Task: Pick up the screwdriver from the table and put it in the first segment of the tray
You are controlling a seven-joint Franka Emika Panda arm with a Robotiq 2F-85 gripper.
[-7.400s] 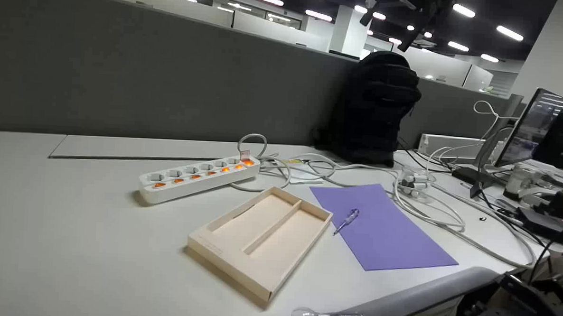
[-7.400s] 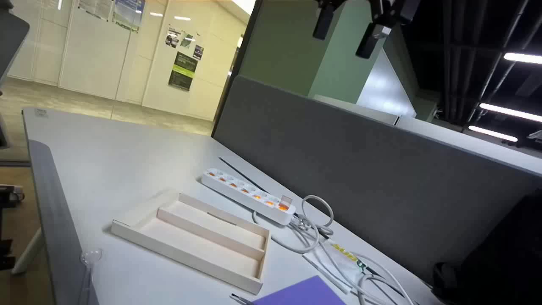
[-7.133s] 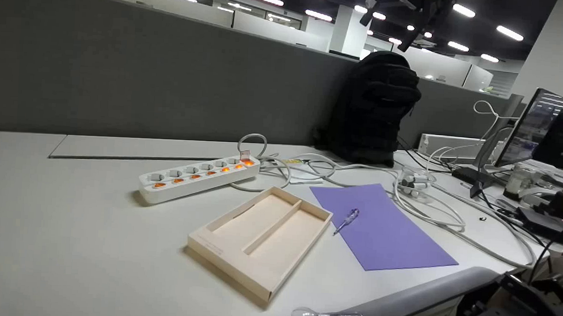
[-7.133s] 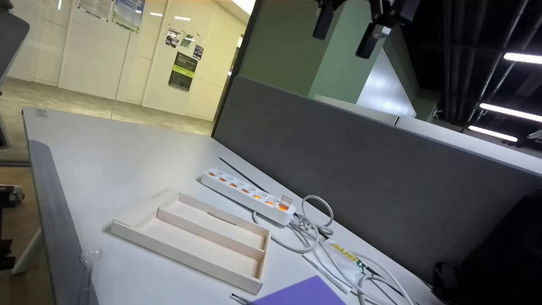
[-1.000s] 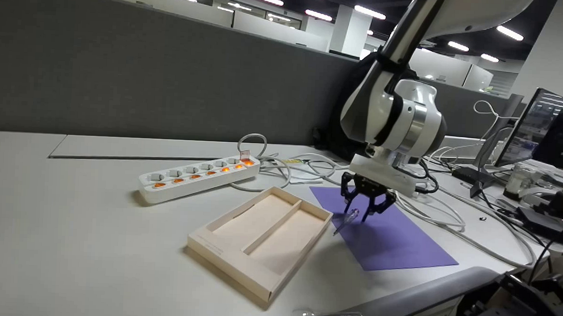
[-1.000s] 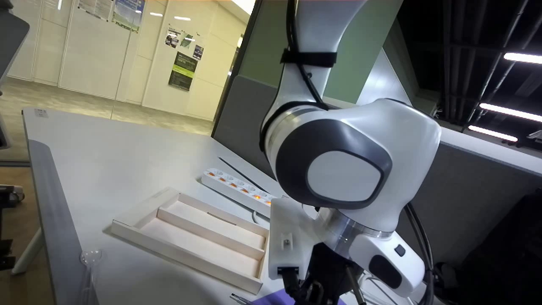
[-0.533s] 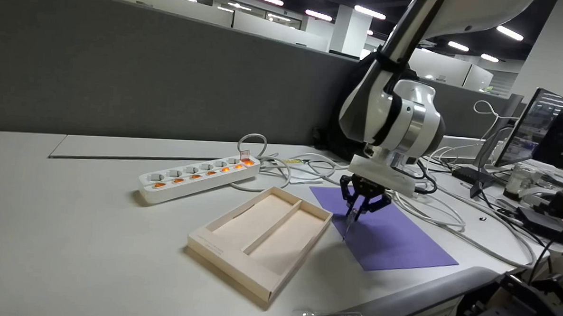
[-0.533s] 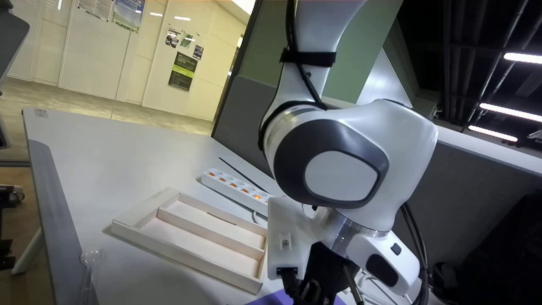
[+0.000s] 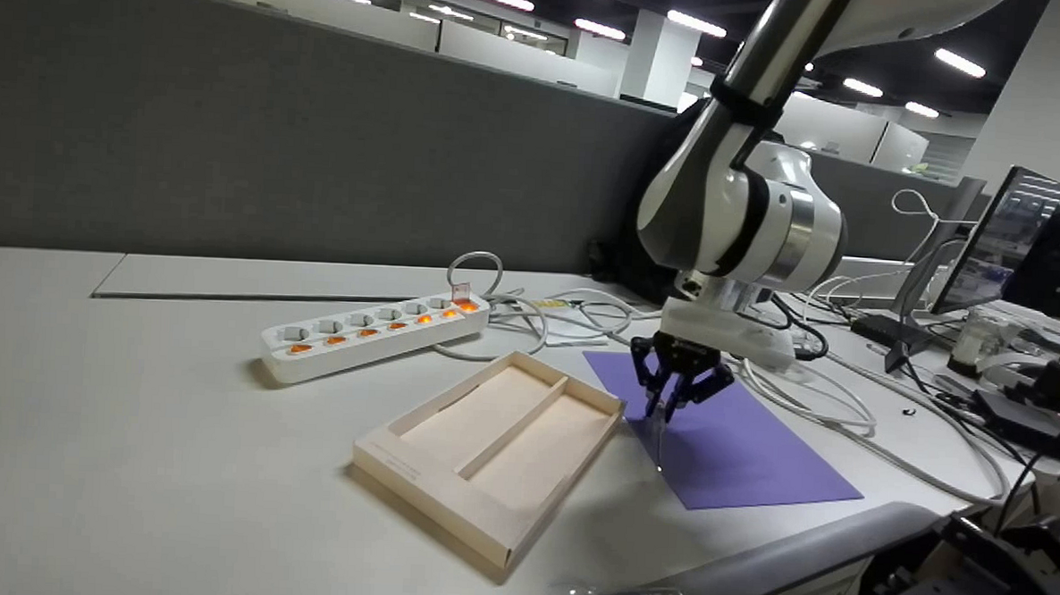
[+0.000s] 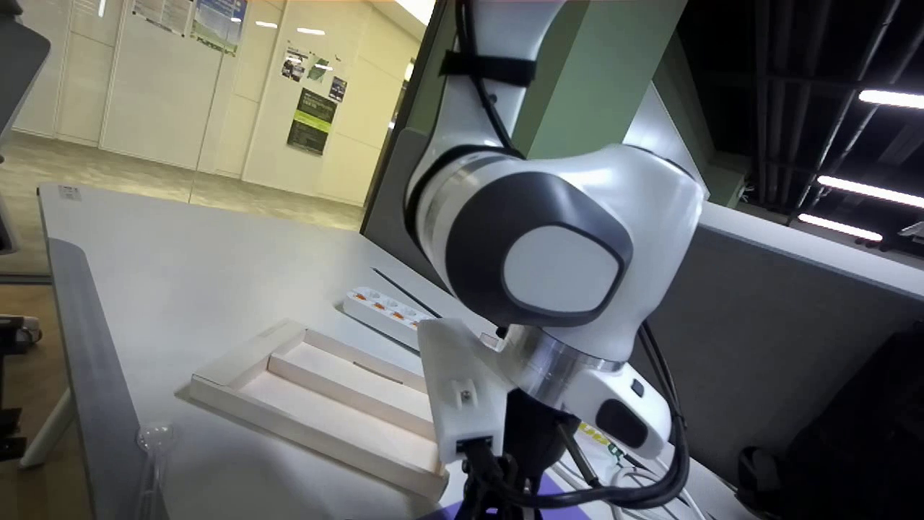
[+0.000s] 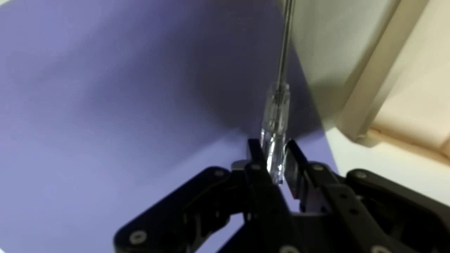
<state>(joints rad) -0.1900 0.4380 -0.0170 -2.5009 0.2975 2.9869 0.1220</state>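
The screwdriver [image 11: 278,102] is caught in the tool [image 11: 272,146], which is squeezed around its clear handle. The tool's two black fingers [image 11: 256,158] are almost together, with just enough room between them for the handle, and one presses on each side. The front of the handle and the thin metal rod stick out past the fingertips. In an exterior view, the rod points down by the edge of the purple sheet [image 9: 746,463]. The screwdriver is just beside the tray [image 9: 437,490], outside both of its long parts. The tip is just a tiny bright dot, and I can't tell if it touches anything or hangs above the tabletop [image 9: 174,461]. Some things are hard to see. In the wrist view, the tool looks a bit blurry, the top edge cuts off the end of the rod, and only a piece of the tray fits in on the right. In an exterior view, the big white arm [image 10: 541,274] covers bits of the tray and the power strip [image 10: 379,314]. The tool is at the very bottom there, so its fingertips are cut off and the screwdriver can't be made out. The black bag [image 10: 852,433] on the right is cut off too, and very dark. A plastic spoon [image 10: 153,462] near the edge of the tabletop is see-through, so its shape looks faint.
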